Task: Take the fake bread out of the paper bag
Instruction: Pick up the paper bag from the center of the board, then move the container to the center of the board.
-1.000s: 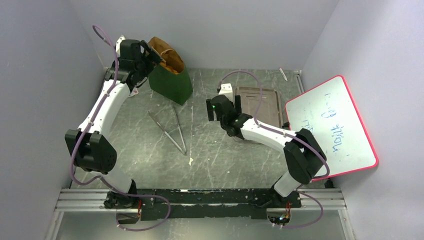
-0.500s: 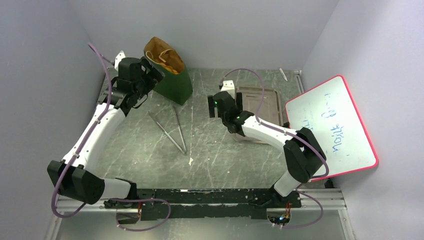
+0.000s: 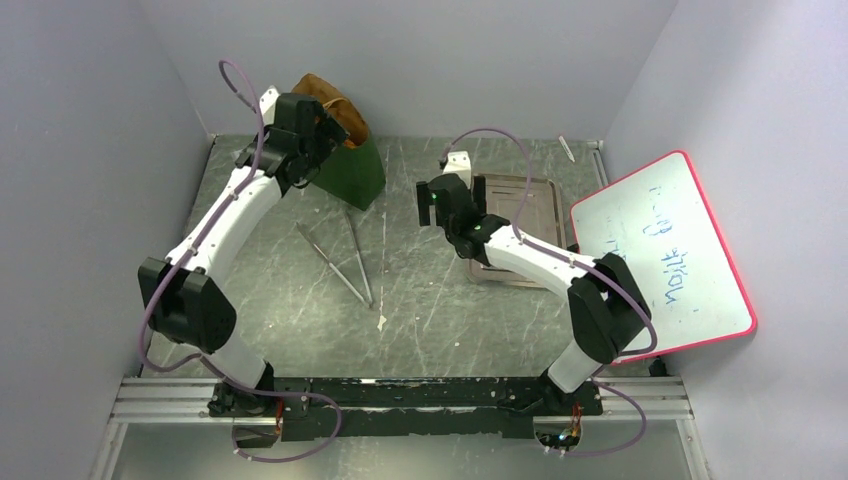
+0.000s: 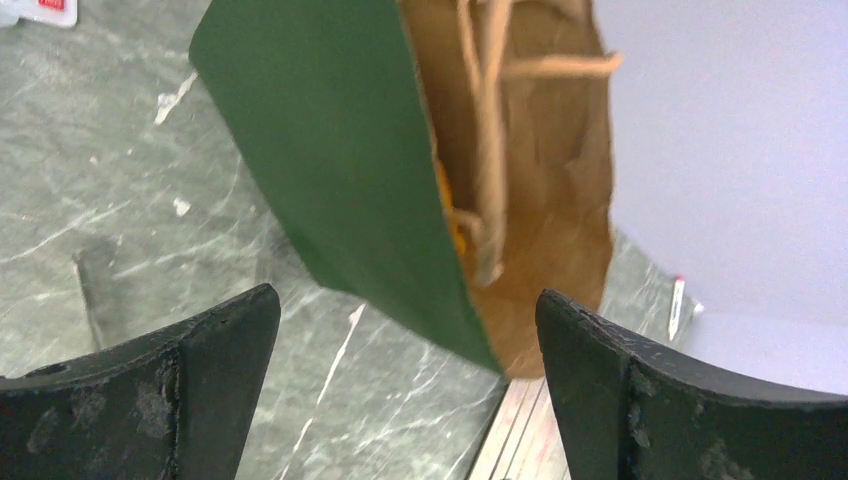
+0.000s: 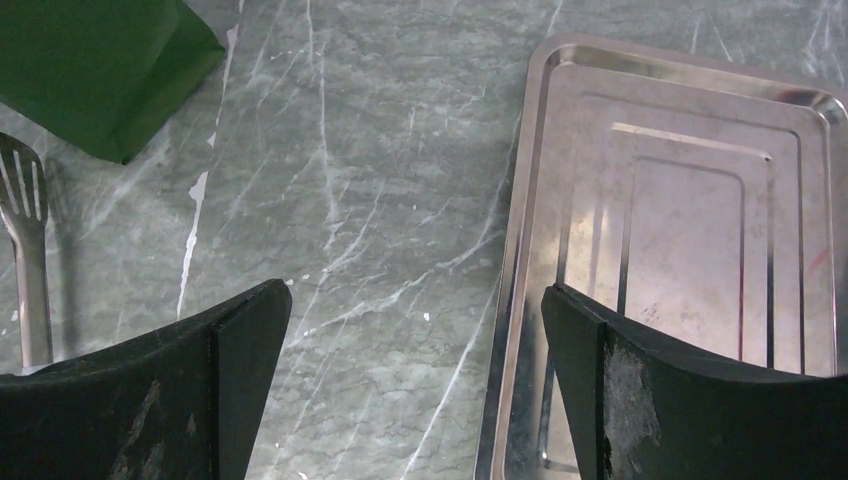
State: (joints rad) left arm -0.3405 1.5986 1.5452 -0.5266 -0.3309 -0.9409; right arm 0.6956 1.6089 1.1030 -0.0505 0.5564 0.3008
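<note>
The paper bag (image 3: pixel 356 172) stands at the back left, dark green outside and brown inside. In the left wrist view the paper bag (image 4: pixel 330 170) leans, its mouth and tan cord handles (image 4: pixel 490 110) facing me. A sliver of orange fake bread (image 4: pixel 447 195) shows inside. My left gripper (image 3: pixel 322 128) is open and empty at the bag's upper left edge, and in its wrist view the left gripper (image 4: pixel 407 300) has the bag's green wall between its jaws, not touching. My right gripper (image 3: pixel 462 188) is open and empty over the tray's left rim, as the right gripper (image 5: pixel 415 300) also shows.
A flat metal tray (image 3: pixel 525 195) lies right of centre, also seen in the right wrist view (image 5: pixel 700 200). Metal tongs (image 3: pixel 340 255) lie in front of the bag. A red-edged whiteboard (image 3: pixel 660 250) leans at the right. A pen (image 3: pixel 567 148) lies by the back wall.
My left gripper dipped to the bag's left side, then came back up and right to the bag's top edge. My right gripper moved slightly toward the back.
</note>
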